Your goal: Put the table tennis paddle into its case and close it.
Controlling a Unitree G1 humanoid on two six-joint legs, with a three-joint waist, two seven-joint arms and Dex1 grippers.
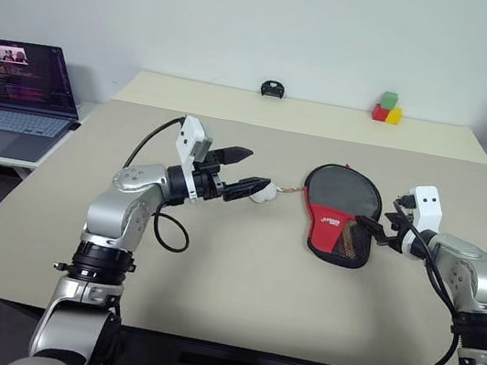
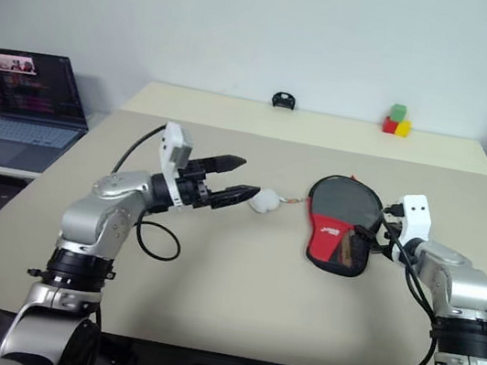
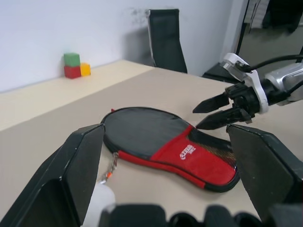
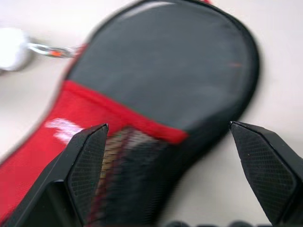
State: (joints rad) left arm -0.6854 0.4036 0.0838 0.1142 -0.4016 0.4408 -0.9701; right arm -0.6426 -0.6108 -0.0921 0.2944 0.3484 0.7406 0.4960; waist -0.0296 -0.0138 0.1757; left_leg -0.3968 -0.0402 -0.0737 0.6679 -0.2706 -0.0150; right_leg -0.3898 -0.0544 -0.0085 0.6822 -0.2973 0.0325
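The case (image 1: 340,215) is lying flat on the beige table (image 1: 237,283), a bit right of the middle, black rounded end pointing toward the far edge and the red part with the white logo toward the robot. Its mesh pocket sits on the red end, and something brownish shows through the mesh, though whether that's the paddle handle is hard to say. A short cord runs off the case's left side to the white pompom (image 1: 261,192).

The left gripper (image 1: 247,172) has its two black fingers spread wide with nothing between them, pointing across at the case, tips well above the table. The right gripper (image 1: 371,229) is also wide open and empty, sitting at the case's right edge near the mesh pocket; can't tell if it's actually touching.

Off to the side there's an open laptop (image 1: 18,96), plus colored blocks (image 1: 388,108) and a small black object (image 1: 272,89) at the back of the table.
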